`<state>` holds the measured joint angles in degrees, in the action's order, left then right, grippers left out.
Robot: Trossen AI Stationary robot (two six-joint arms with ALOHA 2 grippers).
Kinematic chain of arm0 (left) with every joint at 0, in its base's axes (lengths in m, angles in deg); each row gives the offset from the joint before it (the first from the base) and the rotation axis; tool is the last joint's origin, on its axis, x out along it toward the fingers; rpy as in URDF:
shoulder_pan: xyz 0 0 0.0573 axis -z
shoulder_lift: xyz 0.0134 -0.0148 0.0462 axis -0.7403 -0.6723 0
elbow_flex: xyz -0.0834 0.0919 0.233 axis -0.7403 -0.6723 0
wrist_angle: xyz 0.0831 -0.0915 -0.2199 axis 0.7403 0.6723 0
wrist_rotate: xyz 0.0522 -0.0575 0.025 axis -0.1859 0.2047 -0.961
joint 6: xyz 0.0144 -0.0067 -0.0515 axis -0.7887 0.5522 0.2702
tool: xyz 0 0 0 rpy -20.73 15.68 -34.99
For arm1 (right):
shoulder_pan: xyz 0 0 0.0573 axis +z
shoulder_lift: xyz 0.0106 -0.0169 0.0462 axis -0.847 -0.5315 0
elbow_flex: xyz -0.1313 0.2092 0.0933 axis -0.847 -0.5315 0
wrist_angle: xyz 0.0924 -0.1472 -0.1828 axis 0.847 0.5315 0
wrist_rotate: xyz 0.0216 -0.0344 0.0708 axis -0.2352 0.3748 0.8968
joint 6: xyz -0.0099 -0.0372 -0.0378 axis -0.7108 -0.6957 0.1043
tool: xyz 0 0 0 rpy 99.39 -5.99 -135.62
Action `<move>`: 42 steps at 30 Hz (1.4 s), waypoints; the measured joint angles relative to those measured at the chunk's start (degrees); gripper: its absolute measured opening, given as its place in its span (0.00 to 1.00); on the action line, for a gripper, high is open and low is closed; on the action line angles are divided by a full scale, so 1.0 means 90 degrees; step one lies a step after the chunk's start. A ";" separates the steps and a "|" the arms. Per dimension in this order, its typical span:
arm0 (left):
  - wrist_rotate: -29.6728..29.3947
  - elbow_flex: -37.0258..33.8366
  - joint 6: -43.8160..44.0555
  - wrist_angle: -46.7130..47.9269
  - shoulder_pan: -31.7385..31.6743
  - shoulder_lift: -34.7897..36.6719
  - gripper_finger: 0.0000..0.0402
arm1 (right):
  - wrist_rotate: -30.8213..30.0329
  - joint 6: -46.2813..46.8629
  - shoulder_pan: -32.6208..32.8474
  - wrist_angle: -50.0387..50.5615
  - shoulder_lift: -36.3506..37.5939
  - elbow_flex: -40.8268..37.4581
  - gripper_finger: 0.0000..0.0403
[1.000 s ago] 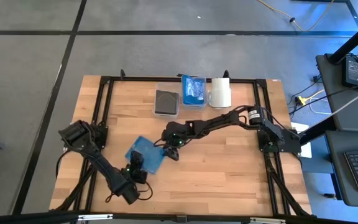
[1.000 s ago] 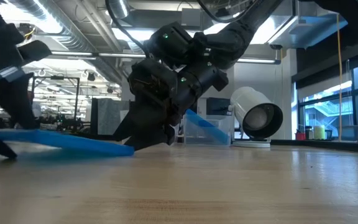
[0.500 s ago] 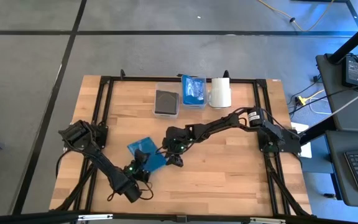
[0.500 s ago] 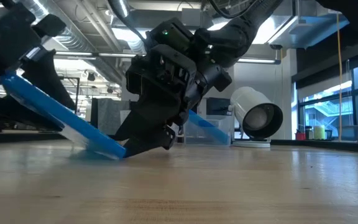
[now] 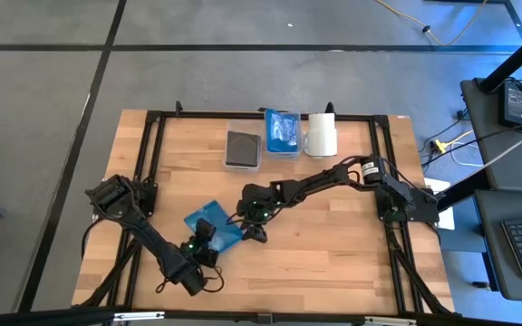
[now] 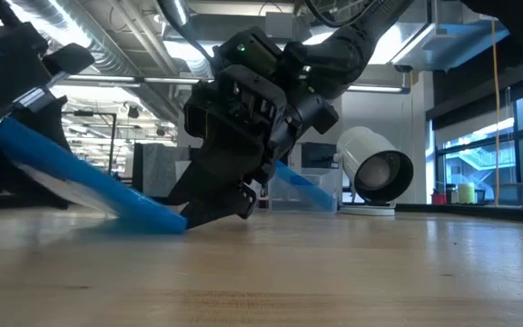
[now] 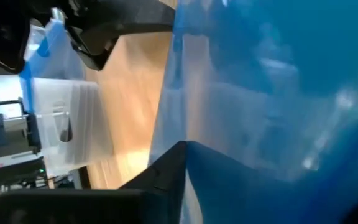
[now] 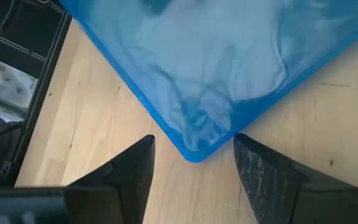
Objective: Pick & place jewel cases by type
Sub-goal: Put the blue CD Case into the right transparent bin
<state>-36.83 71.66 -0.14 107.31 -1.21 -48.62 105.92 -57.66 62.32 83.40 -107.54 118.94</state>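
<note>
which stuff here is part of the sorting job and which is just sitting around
Job:
- blue case, tilted, one corner on the table, at the left gripper
- right gripper, open at that corner
- dark case in a bin
- blue cases in the next bin

Lying about:
- white roll

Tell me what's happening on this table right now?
Both arms are working one translucent blue jewel case near the table's middle. The left gripper has it by its raised edge, so it leans with its lower corner on the wood, as the low view shows. The right gripper sits open at that corner, a finger on either side without pinching. At the far edge, one clear bin holds a dark case, another holds blue cases, beside a white roll.
</note>
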 joint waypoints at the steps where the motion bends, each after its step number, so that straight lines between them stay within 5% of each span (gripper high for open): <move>1: -0.0062 0.0000 -0.0003 -0.0022 0.0021 0.0000 0.23 | -0.0009 -0.0005 0.0000 0.0000 0.0000 0.0000 0.55; 9: -0.0570 0.0025 -0.0621 -0.0105 0.0191 0.0002 0.06 | 0.0232 0.0021 -0.0083 0.0268 0.0164 -0.0027 0.55; 16: -0.0930 0.0343 -0.1613 -0.0154 0.0240 0.0001 0.04 | 0.0351 0.0224 -0.0296 0.0852 0.1038 -0.0007 0.55; 25: -0.3205 0.0769 -0.4455 -0.0171 0.0196 0.0001 0.04 | 0.1323 -0.0427 -0.0569 0.3041 0.2467 -0.0019 0.55; 35: -0.3991 0.0840 -0.8225 -0.1380 -0.0219 0.0001 0.05 | 0.0205 -0.1528 -0.0570 0.3611 0.4396 -0.0010 0.55; 42: -0.4550 0.0845 -0.9551 -0.3208 -0.0532 0.0001 0.05 | -0.0596 -0.1057 -0.0239 0.3627 0.4579 -0.0002 0.55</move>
<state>-77.77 79.27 -86.10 78.43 -6.00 -48.61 100.56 -67.17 60.17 116.04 -66.32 118.92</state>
